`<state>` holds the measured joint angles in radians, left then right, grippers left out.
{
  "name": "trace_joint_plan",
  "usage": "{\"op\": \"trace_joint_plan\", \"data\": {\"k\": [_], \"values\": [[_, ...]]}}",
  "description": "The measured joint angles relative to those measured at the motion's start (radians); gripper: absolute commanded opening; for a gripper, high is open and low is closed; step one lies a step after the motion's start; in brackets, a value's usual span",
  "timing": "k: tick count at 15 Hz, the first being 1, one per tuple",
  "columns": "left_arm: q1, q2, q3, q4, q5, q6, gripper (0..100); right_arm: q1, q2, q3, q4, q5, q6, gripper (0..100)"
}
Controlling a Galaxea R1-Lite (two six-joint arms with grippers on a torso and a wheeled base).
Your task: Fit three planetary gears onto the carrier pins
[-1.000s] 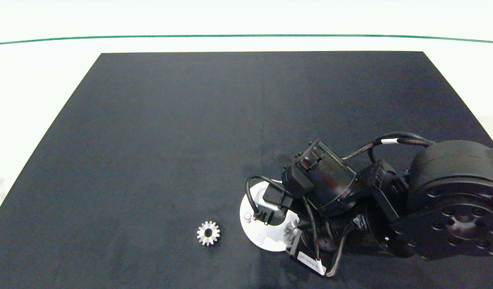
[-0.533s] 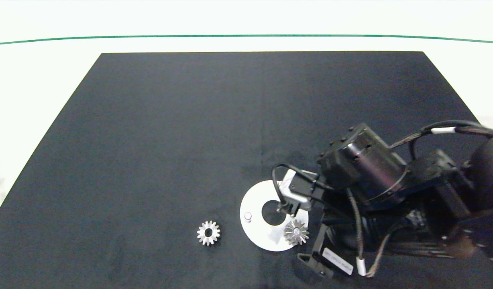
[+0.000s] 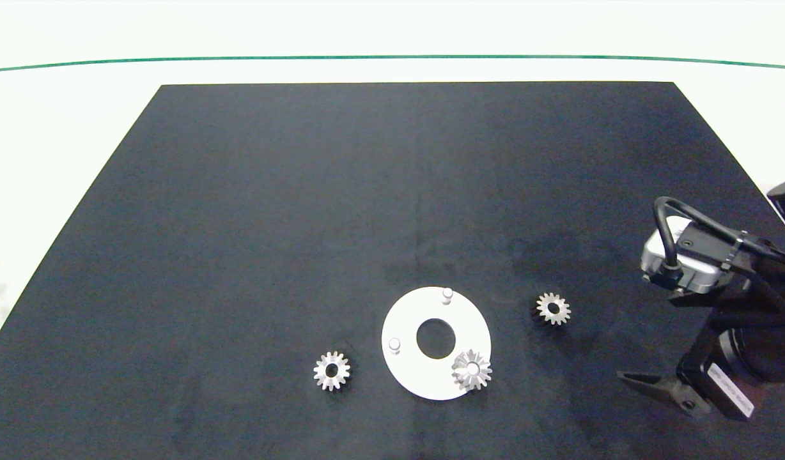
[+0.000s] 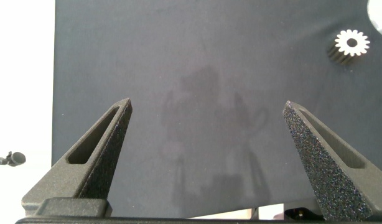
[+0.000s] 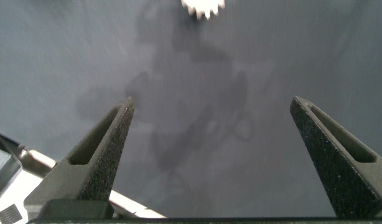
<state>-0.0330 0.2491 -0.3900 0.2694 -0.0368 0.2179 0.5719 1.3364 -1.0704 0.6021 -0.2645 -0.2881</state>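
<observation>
Dark right arm (image 3: 744, 345), looped black cable (image 3: 670, 223), silver camera block (image 3: 683, 259), white label, grey grainy wedge fingers (image 5: 97, 162)

White table (image 3: 60, 115) w/ a thin green line (image 3: 392, 57) across its far side, mostly covered by a large dark matte mat (image 3: 303, 211). On the mat, near its front edge: flat white round disc (image 3: 408, 374) w/ a big centre hole. Three small silver toothed metal gears: left gear (image 3: 332, 370) flat on the mat just beside the disc's left; right gear (image 3: 553, 308) flat on the mat, well apart to the disc's right; third gear (image 3: 472, 369) sits on the disc at its front-right rim. Left gear also in left wrist view (image 4: 352, 43).
</observation>
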Motion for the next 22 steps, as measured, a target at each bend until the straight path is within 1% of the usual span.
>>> {"op": "trace_joint_plan", "data": {"k": [1,2,3,5,6,7,8,11,14,18,21,22], "values": [[0.000,-0.006,0.002,0.000,0.000,0.000,100,-0.025,-0.015,0.032,-0.021,0.016,0.014,100],[0.000,-0.013,0.003,0.001,0.000,0.000,100,-0.043,-0.026,0.076,-0.068,0.031,0.039,100],[-0.001,-0.020,0.004,0.001,0.000,0.000,100,-0.054,-0.032,0.121,-0.145,0.036,0.053,100],[0.000,-0.030,0.005,0.001,-0.001,0.000,100,-0.063,-0.029,0.212,-0.344,0.042,0.064,100],[0.000,-0.034,0.005,0.001,0.000,0.000,100,-0.064,-0.017,0.252,-0.419,0.043,0.066,100],[0.000,-0.036,0.005,0.002,0.000,0.000,100,-0.065,-0.001,0.284,-0.464,0.045,0.066,100],[-0.001,-0.038,0.005,0.002,0.000,0.000,100,-0.064,0.015,0.301,-0.480,0.047,0.067,100],[-0.001,-0.038,0.011,0.002,0.000,0.000,100,-0.064,0.062,0.307,-0.489,0.073,0.069,100],[-0.001,-0.036,0.014,0.002,0.000,0.000,100,-0.066,0.097,0.280,-0.510,0.087,0.069,100],[0.000,-0.037,0.014,0.001,0.002,0.000,100,-0.066,0.121,0.225,-0.511,0.101,0.069,100],[0.001,-0.038,0.016,0.001,0.002,0.000,100,-0.066,0.134,0.217,-0.510,0.127,0.070,100],[0.001,-0.038,0.017,0.001,0.002,0.000,100,-0.068,0.140,0.216,-0.510,0.129,0.070,100]]}}
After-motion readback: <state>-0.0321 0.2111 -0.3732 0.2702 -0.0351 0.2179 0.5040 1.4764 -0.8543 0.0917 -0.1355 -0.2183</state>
